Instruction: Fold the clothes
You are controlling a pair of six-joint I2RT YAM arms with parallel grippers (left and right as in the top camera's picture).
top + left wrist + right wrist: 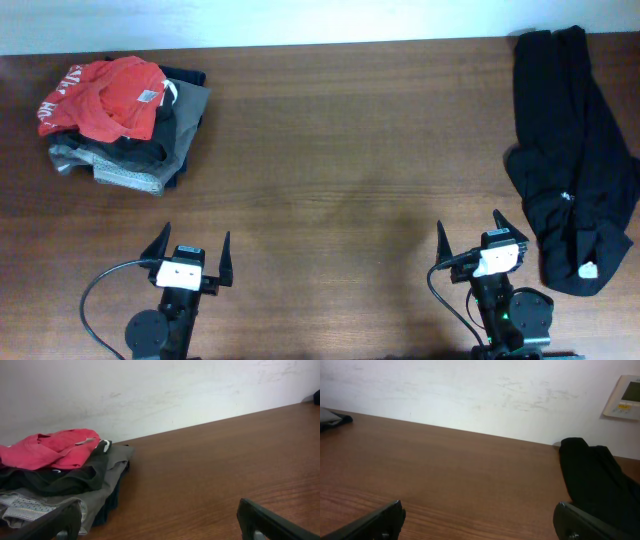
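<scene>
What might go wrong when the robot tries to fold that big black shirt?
1. The black shirt lies crumpled in a long heap, so the right gripper may pinch several layers at once and lift a lump instead of one edge.
2. It sits at the far right of the table, well away from the left gripper, which may struggle to reach it and help.
</scene>
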